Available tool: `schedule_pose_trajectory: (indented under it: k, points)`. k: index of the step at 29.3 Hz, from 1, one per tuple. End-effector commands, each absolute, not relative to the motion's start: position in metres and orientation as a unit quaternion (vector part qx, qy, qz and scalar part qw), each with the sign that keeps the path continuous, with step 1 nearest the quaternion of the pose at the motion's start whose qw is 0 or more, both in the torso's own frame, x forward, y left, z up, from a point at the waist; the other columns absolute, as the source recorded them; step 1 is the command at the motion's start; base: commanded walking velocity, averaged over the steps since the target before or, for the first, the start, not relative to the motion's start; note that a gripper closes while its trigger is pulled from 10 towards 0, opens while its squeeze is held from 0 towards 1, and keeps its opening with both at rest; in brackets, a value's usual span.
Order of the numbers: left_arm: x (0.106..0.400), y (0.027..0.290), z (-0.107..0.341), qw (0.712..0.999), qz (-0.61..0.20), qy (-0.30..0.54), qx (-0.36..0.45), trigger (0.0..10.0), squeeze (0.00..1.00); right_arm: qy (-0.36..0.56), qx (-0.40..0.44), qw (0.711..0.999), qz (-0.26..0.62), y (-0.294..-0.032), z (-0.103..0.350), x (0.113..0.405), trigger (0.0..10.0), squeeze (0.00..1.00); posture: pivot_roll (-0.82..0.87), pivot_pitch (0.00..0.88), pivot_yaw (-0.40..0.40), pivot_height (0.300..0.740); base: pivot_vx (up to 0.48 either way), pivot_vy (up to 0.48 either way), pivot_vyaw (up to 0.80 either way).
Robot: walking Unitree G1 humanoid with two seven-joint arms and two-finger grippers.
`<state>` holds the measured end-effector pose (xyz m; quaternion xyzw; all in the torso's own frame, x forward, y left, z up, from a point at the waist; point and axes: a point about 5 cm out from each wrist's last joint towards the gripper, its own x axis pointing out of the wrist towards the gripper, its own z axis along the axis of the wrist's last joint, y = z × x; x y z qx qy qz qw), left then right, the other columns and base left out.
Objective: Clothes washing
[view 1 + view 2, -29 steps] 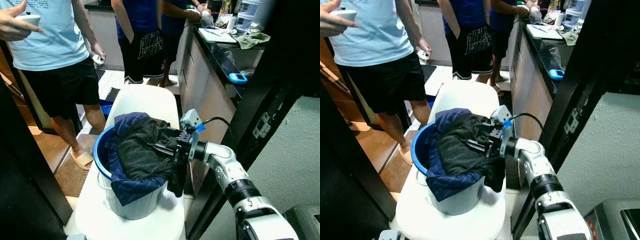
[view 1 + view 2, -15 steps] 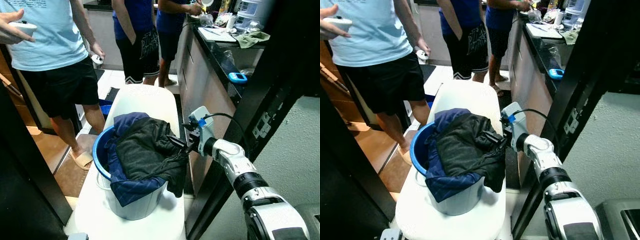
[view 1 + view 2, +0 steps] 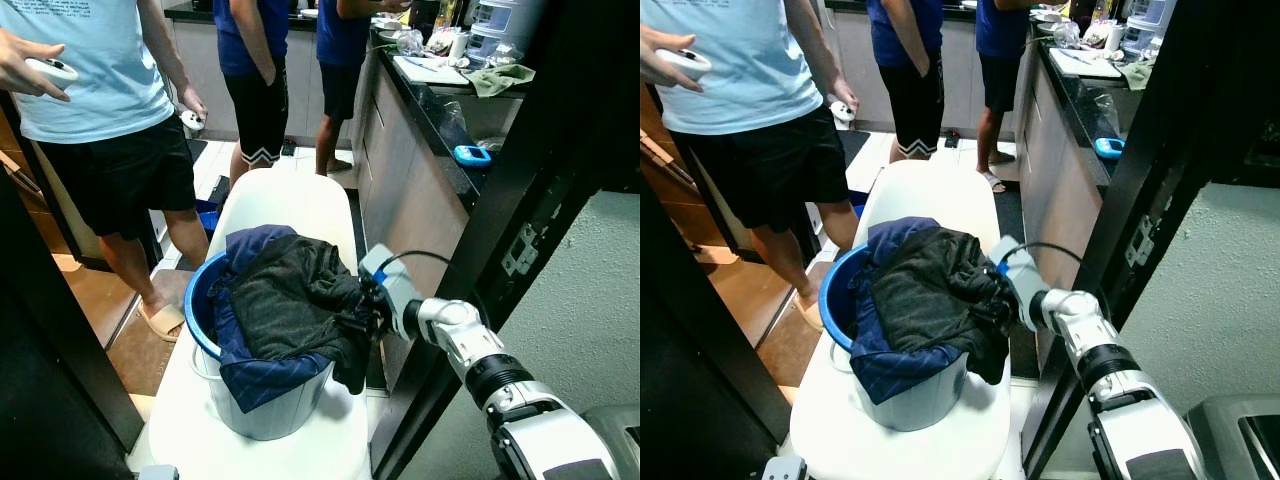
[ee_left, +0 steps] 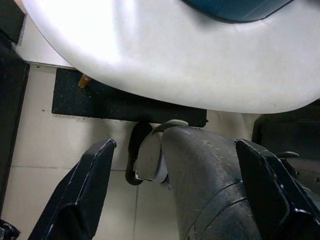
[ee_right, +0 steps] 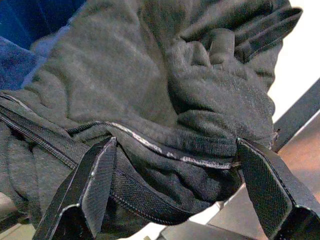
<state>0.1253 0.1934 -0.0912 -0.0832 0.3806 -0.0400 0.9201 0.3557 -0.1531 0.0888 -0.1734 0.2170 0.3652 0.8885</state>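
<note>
While people crowd the far aisle, the right gripper, fingers spread, presses the soft dark clothes heaped in a blue bucket on a smooth white chair; left gripper hangs open.

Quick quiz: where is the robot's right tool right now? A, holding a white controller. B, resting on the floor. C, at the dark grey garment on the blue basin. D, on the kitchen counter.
C: the right tool has its open fingers spread around a fold of the dark grey garment piled in the blue basin.
</note>
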Motion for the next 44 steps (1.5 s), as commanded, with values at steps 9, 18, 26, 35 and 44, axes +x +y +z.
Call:
schedule_pose_trajectory:
  k: [9,18,26,35,44]
  points:
    - [0.121,0.186,-0.094,0.915,-0.052,0.39,-0.088,10.0,0.0,0.261,-0.166,0.9,0.307,-0.155,0.079,0.356,10.0,0.0,0.19,0.0,-0.082,0.74,0.0,0.0,0.0]
    - [0.119,0.186,-0.095,0.913,-0.051,0.395,-0.088,10.0,0.0,0.286,-0.155,0.895,0.305,-0.158,0.075,0.354,0.0,0.0,0.19,0.0,-0.081,0.74,0.0,0.0,0.0]
    - [0.12,0.187,-0.095,0.912,-0.051,0.397,-0.087,10.0,0.0,0.278,-0.149,0.897,0.309,-0.157,0.077,0.354,0.0,0.0,0.19,0.0,-0.08,0.74,0.0,0.0,0.0]
    - [0.118,0.189,-0.095,0.912,-0.045,0.399,-0.09,10.0,0.0,0.199,-0.068,0.899,0.384,-0.134,0.095,0.357,0.0,0.0,0.19,0.0,-0.08,0.74,0.0,0.0,0.0]
    - [0.118,0.202,-0.096,0.908,0.004,0.404,-0.109,10.0,0.0,-0.01,0.208,0.817,0.538,-0.114,0.171,0.35,0.0,0.0,0.19,0.0,-0.074,0.74,0.0,0.0,0.0]
